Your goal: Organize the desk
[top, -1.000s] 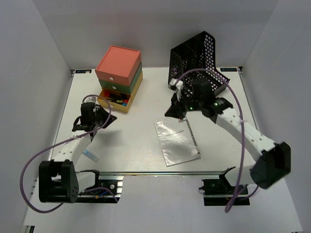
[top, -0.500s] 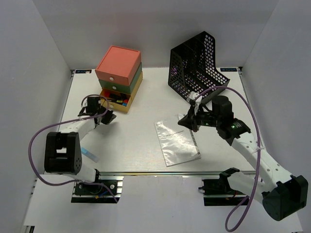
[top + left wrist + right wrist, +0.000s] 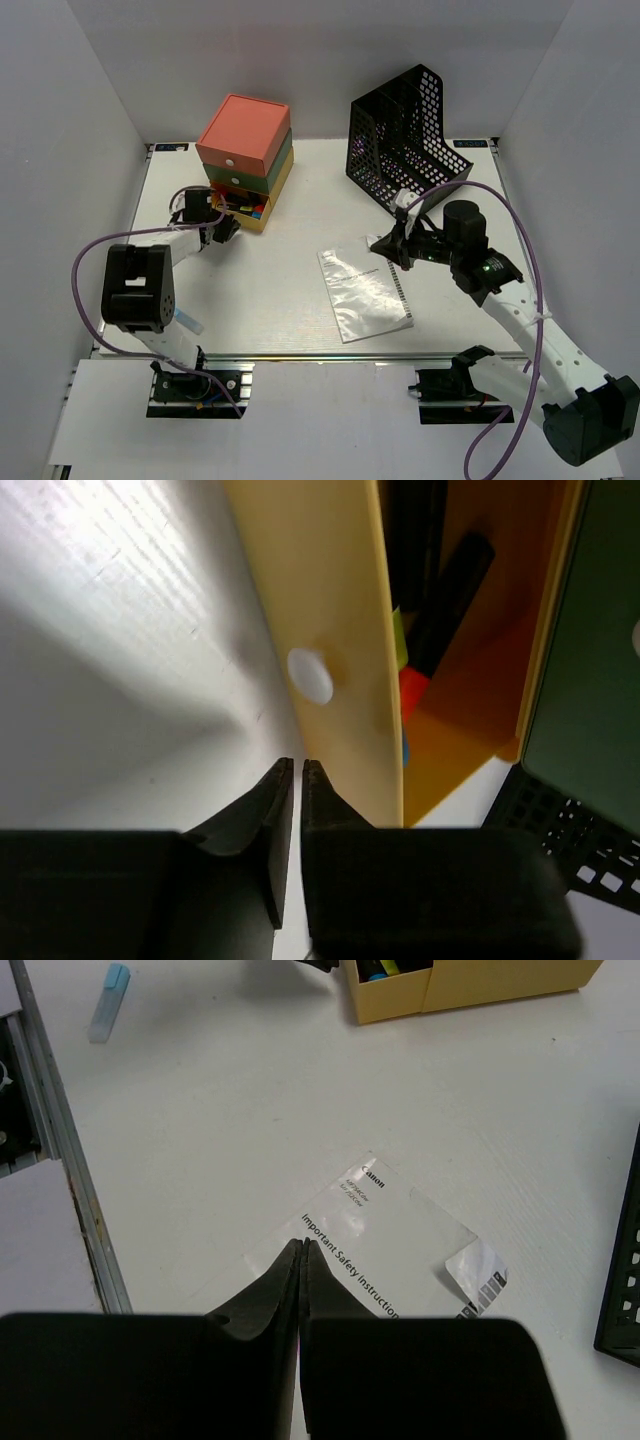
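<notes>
Yellow drawer front [image 3: 340, 630] beside barely parted left gripper [image 3: 297, 766]; right gripper [image 3: 302, 1245] closed over booklet [image 3: 405, 1222].

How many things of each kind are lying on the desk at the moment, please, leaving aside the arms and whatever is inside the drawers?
Stacked drawer box: 1
Black mesh file holder: 1
Safety instructions leaflet: 1
Small light-blue item: 1
Total: 4
</notes>
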Controlling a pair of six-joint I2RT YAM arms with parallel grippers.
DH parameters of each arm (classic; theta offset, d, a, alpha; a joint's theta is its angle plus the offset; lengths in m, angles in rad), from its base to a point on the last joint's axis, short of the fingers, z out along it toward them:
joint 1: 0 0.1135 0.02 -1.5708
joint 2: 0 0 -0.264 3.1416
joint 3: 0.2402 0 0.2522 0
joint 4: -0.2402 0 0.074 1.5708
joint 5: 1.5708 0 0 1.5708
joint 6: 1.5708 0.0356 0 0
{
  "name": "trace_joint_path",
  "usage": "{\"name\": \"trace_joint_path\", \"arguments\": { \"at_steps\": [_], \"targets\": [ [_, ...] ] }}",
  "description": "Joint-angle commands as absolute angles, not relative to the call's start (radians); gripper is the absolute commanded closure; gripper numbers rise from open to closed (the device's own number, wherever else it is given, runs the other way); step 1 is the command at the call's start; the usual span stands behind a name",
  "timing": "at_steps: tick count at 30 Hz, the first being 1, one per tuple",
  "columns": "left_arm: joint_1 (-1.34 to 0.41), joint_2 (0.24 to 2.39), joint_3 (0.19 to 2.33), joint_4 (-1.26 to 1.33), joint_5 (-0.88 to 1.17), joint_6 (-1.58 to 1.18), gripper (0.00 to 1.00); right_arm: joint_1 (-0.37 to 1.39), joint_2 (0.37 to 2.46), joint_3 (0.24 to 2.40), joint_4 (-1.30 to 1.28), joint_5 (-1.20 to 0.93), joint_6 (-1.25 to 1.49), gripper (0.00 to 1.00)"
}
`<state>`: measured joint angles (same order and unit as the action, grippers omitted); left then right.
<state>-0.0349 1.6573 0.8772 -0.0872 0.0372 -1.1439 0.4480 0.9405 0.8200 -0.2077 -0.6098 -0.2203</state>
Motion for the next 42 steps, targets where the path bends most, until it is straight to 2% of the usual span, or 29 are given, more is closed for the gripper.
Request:
{"name": "trace_joint_path", "arguments": {
  "at_steps": [1,10,26,42],
  "targets": [
    [-0.037,1.681,0.925,-0.025,0.043,-1.177,0.78,0.445,0.919,0.815,-0.172,-0.589,-0.244,1.00],
    [-0.037,1.752,0.989,0.024,0.057,-1.189,0.66,0.446,0.923,0.813,-0.172,-0.589,-0.252,1.00],
    [-0.046,1.870,1.040,0.150,0.103,-1.235,0.58,0.445,0.927,0.813,-0.172,-0.571,-0.264,1.00],
    [-0.046,1.934,1.083,0.227,0.137,-1.250,0.44,0.443,0.940,0.813,-0.176,-0.566,-0.270,1.00]
  ]
}}
